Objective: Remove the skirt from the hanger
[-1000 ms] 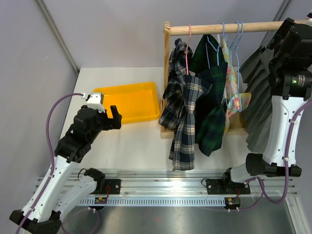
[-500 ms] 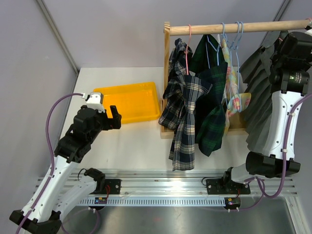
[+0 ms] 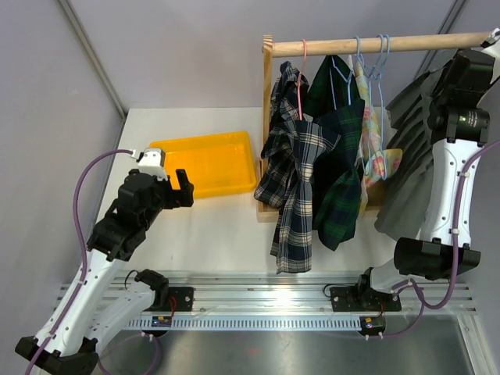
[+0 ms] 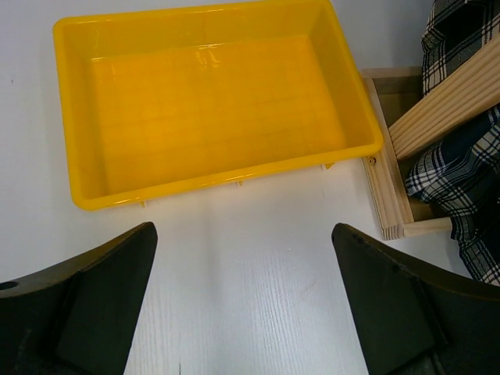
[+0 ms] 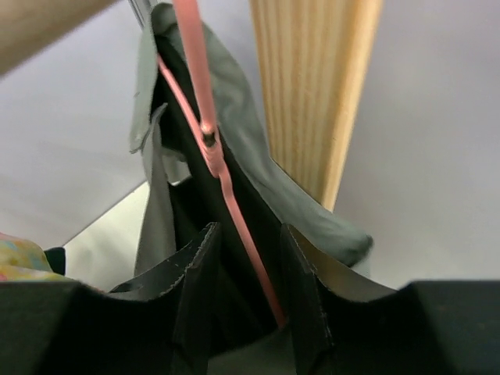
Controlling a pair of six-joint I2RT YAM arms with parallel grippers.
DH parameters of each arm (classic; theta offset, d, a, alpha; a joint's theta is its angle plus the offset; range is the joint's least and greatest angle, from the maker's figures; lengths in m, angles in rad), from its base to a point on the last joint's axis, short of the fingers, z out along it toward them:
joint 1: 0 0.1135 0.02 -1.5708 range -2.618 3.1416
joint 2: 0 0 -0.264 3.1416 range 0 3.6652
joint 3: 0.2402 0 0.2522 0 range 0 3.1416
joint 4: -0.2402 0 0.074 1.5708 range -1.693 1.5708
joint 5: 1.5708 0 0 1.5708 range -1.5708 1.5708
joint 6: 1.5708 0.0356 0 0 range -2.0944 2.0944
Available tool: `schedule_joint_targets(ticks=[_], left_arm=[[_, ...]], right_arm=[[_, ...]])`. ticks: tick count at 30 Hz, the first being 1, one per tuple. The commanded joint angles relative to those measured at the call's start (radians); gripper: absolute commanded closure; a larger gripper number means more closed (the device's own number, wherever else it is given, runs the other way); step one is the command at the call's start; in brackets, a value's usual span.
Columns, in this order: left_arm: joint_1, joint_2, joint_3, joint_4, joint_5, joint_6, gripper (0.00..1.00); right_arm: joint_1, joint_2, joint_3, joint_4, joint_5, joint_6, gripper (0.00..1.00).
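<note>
As the skirt (image 5: 254, 168) looks soft and light, its waistband (image 5: 195, 207) between the half-narrowed jaws of the right gripper (image 5: 248, 262) suits gripping; hold unconfirmed.

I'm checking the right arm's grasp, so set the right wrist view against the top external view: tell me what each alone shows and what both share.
Only the right wrist view: the skirt's pink hanger up close, running down between the right fingers, which stand on either side of it.
Only the top external view: the yellow tray, the open left gripper near it, the plaid shirts and the blue hangers.
Both: the grey skirt and the wooden rack.
</note>
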Motion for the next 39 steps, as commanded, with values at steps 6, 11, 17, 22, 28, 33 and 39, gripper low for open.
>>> schedule_joint_targets(ticks=[6,11,17,22,28,33,39], left_arm=[[0.004,-0.003,0.006,0.033,-0.017,0.011,0.01],[0.004,-0.003,0.005,0.034,-0.019,0.011,0.01],[0.004,0.005,0.003,0.036,-0.012,0.011,0.01],[0.004,0.009,0.002,0.036,-0.006,0.012,0.01],[0.004,0.015,-0.002,0.041,-0.003,0.015,0.01],[0.004,0.017,-0.005,0.047,-0.023,0.015,0.01],[0.004,0.029,-0.002,0.057,-0.039,0.017,0.01]], right_arm=[[-0.001,0.132,0.175,0.02,-0.035,0.02,0.57],[-0.001,0.167,0.241,0.02,-0.016,0.006,0.57],[-0.001,0.153,0.27,0.016,0.005,0.005,0.62],[-0.001,0.113,0.249,0.048,0.039,-0.015,0.62],[-0.001,0.084,0.252,0.057,0.047,-0.015,1.0],[-0.001,0.061,0.278,0.062,0.028,-0.02,1.0],[-0.001,0.026,0.344,0.039,-0.071,0.006,1.0]])
